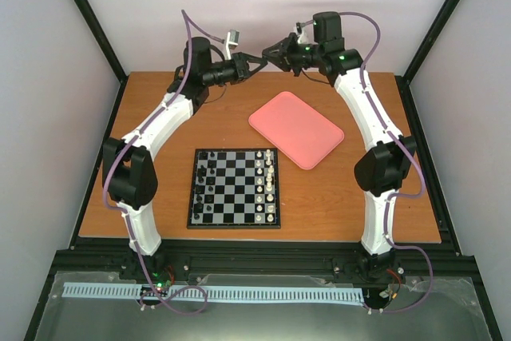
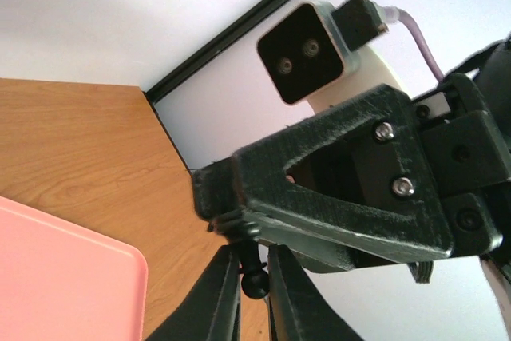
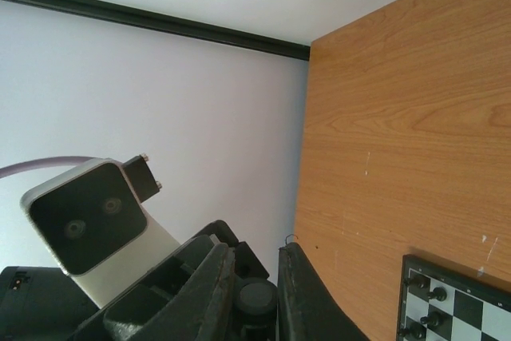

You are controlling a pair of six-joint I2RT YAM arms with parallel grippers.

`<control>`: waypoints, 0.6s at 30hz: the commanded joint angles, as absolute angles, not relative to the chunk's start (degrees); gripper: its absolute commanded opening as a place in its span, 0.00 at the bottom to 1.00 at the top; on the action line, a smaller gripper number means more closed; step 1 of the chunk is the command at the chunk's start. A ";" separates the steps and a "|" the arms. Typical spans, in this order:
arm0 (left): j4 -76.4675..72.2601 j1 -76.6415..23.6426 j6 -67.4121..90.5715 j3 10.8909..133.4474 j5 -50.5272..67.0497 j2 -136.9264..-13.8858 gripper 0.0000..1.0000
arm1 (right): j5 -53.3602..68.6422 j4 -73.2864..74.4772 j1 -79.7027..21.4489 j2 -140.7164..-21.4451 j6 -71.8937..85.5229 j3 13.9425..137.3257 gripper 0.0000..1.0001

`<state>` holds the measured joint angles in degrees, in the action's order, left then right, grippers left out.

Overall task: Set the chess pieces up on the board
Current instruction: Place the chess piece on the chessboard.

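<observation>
left claw (image 2: pixel 254 265): pinched in on a tiny black piece (image 2: pixel 255 281), fingers pressed against both its sides, bottom middle of the left wrist frame
right claw (image 3: pixel 255 257): fingers drawn close with a dark round bit seated between them at the bottom of the right wrist frame; reads as the same piece, so likely clamped on it too
meeting point: both claws tip to tip, upper middle of the top frame, in the air over the far part of the table (image 1: pixel 335 205)
board (image 1: pixel 235 189): lower middle of the top frame, flat on the table, between the two arms, well apart from the held piece
other black pieces (image 1: pixel 204 185): standing in the two left-hand files of the board; too small to count, cannot tell which square is vacant
white pieces (image 1: pixel 270 185): standing in the two right-hand files
pink tray (image 1: pixel 297 129): up and right of the board, near its corner, not touching
step, judged: mid-air handover of one piece; which claw gives and which takes, cannot tell
done, judged: both sides look mostly set
left to do: one claw lets go, the other carries the piece to the black files and sets it upright; whether more pieces follow, cannot tell
risk: tiny piece could twist or drop as the grip changes
</observation>
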<state>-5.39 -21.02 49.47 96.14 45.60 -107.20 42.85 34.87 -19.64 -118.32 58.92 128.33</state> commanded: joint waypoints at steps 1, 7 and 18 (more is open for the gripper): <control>-6.93 -21.01 49.39 99.58 45.92 -107.23 0.04 | 43.17 36.88 -20.13 -116.11 57.94 129.40 0.14; -7.65 -20.61 50.40 99.77 44.71 -107.05 0.02 | 42.82 37.40 -20.38 -115.47 57.13 128.35 0.13; -6.21 -20.21 46.86 100.13 46.70 -105.44 0.01 | 42.22 37.90 -20.38 -115.09 55.90 127.18 0.22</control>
<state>-5.08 -20.56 50.02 96.75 45.71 -107.24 41.58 35.07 -19.59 -117.21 56.66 128.03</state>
